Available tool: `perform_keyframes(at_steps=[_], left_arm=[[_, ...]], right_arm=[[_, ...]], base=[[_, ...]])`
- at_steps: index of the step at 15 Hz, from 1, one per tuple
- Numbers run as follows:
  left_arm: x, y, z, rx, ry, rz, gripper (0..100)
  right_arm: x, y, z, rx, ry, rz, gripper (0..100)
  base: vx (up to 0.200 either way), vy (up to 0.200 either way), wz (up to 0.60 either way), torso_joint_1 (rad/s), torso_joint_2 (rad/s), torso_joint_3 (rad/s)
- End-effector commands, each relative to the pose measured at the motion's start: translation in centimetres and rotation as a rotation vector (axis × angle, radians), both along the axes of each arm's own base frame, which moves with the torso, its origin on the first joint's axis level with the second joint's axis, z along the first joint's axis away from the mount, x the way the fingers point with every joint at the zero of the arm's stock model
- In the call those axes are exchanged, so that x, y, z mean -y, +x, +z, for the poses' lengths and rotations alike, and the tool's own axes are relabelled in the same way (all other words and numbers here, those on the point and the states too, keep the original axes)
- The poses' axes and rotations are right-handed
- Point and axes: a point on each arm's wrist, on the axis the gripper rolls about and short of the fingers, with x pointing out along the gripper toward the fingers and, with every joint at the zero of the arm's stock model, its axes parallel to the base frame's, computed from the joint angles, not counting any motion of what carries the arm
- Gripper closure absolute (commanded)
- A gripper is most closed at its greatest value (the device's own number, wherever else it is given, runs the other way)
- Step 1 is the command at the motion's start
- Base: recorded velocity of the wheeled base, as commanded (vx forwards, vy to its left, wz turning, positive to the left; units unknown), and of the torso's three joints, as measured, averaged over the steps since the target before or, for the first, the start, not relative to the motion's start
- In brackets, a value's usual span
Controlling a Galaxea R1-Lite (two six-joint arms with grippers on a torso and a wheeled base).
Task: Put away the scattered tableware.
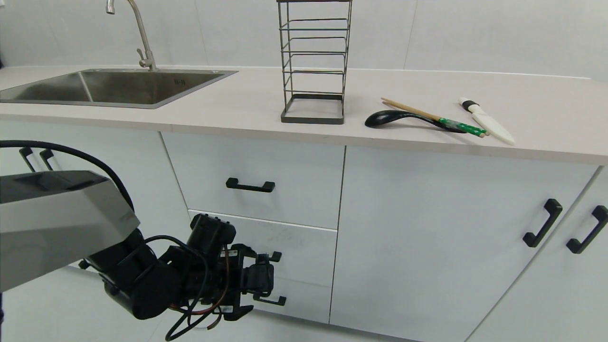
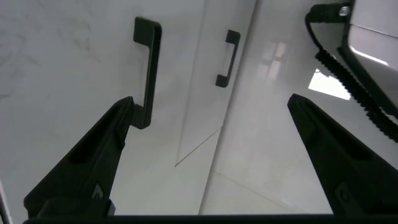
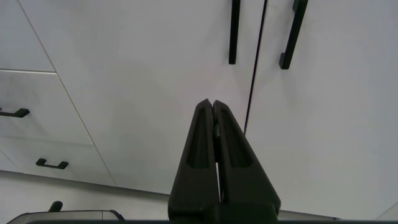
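On the countertop (image 1: 266, 102), toward the right, lie a black spoon (image 1: 387, 117), a pair of wooden chopsticks (image 1: 412, 110) with green ends, and a white knife (image 1: 489, 122) with a black band. They lie close together, and the chopsticks cross the spoon's handle. My left gripper (image 1: 266, 279) (image 2: 211, 102) hangs low in front of the lower drawers, open and empty. One of its fingertips (image 2: 121, 115) is beside a black drawer handle (image 2: 146, 74). My right gripper (image 3: 213, 104) is shut on nothing and points at the white cabinet doors.
A tall black wire rack (image 1: 314, 61) stands mid-counter, left of the tableware. A steel sink (image 1: 118, 85) with a faucet (image 1: 142, 33) is at the far left. Below are drawers with a black handle (image 1: 250, 185) and cabinet doors with handles (image 1: 542, 223).
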Motion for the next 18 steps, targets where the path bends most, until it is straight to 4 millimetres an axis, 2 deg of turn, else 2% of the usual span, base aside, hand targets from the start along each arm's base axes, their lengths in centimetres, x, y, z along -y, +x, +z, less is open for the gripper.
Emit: perform_keyframes(at_steps=[1,4,7,18], left_arm=[[0.0,0.8,-1.5,-0.009,0.015,0.018,0],[0.3,1.8,-2.8,0.003,0.009,0.025,0],[0.8,3.4,-3.0,0.043,-0.005,0.026,0],[1.6,4.8,-5.6,0.019,0.007,0.017,0]], right_arm=[[0.0,0.0,0.0,0.0,0.0,0.0,100],[0.0,0.0,0.0,-0.002,0.0,0.0,100],[0.0,0.0,0.0,-0.002,0.0,0.0,100],[0.0,0.0,0.0,0.0,0.0,0.0,100]], base=[[0.0,0.0,0.0,0.0,0.0,0.0],[0.0,0.0,0.0,0.0,0.0,0.0],[0.0,0.0,0.0,0.0,0.0,0.0],[0.0,0.0,0.0,0.0,0.0,0.0]])
